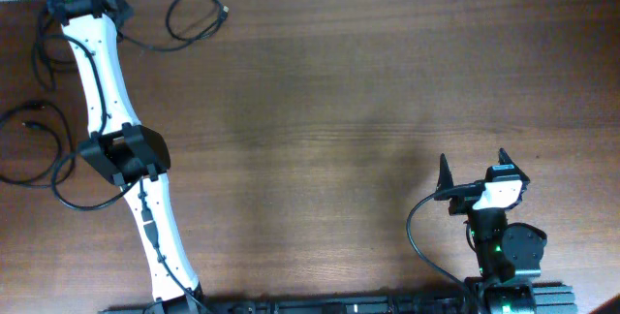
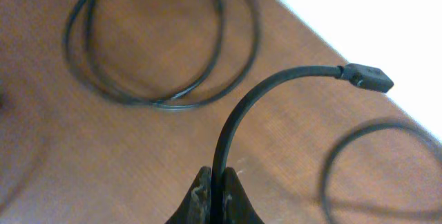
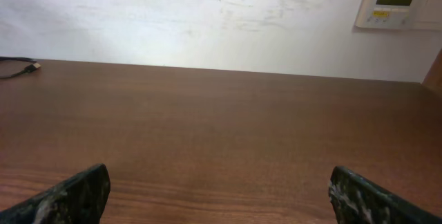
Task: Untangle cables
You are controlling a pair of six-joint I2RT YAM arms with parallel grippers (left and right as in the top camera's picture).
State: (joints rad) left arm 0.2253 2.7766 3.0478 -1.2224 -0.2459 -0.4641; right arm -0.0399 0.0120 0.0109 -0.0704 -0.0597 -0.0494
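**A:** At the far left corner, the left claw [image 2: 219,195] is pinched tight on a cord [image 2: 238,113], whose plug [image 2: 367,77] arches up free.

**B:** How to pull it well?

**A:** Slowly, I'd say, drawing it away from the loop [image 2: 159,51] lying just beside the claw and watching for snags. I cannot tell if they are one cord.

**B:** And the right claw [image 3: 224,203]?

**A:** Near right, spread wide, holding nothing, well apart from both.

Left claw [image 2: 219,182] clamped on cable [image 2: 238,110]; right claw [image 3: 217,182] wide apart.
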